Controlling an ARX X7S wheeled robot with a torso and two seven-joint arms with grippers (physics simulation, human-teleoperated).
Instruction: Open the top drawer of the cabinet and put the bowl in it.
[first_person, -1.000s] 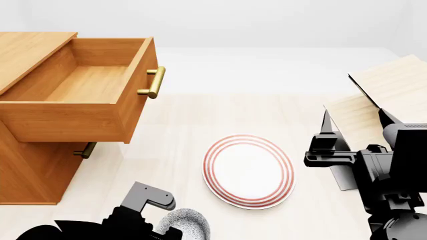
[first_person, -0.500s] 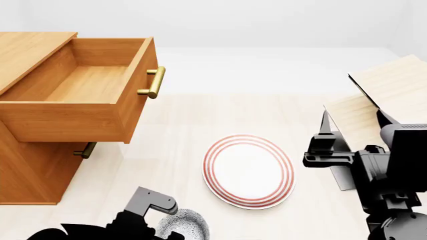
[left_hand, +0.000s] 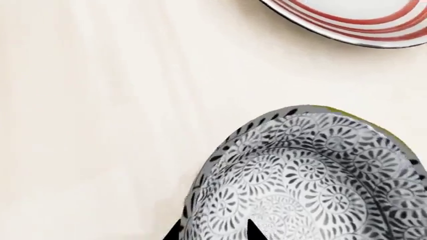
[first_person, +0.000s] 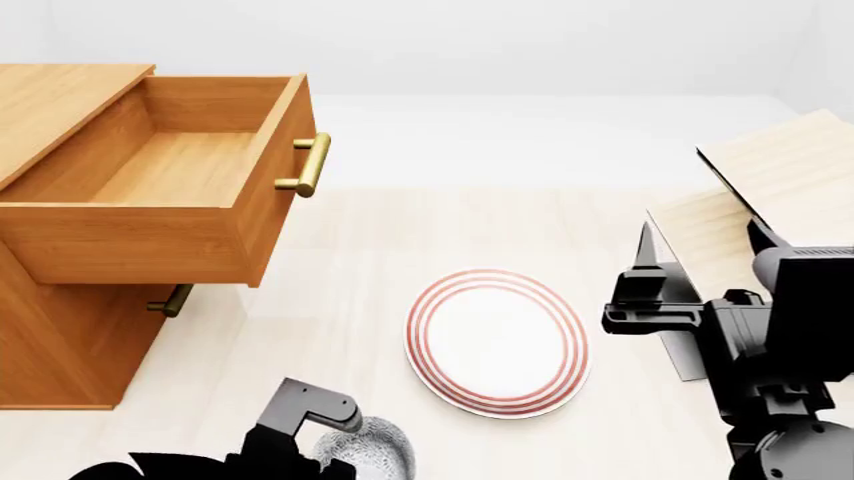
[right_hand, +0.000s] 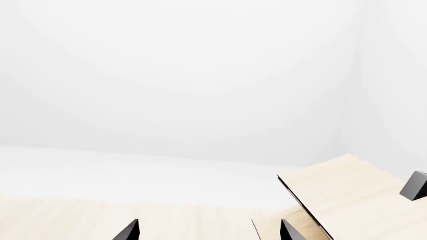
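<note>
The cabinet (first_person: 60, 345) stands at the left, and its top drawer (first_person: 174, 170) is pulled out and bare inside, brass handle (first_person: 310, 165) on its front. The speckled bowl (first_person: 380, 450) (left_hand: 313, 175) sits upright on the pale floor at the bottom edge of the head view. My left gripper (first_person: 344, 437) (left_hand: 214, 232) is down over the bowl's rim, one fingertip outside the wall and one inside, shut on it. My right gripper (first_person: 647, 265) (right_hand: 208, 231) hangs open at the right, nothing between its fingers.
A white plate with red rings (first_person: 497, 342) (left_hand: 353, 15) lies flat between the bowl and my right arm. A pale tilted-board rack (first_person: 761, 200) (right_hand: 340, 195) stands at the far right, just behind my right gripper. A lower drawer's handle (first_person: 170, 300) shows under the open drawer.
My left gripper has sunk lower over the bowl and hides more of it. My right gripper has moved slightly left. Drawer and plate have not moved.
</note>
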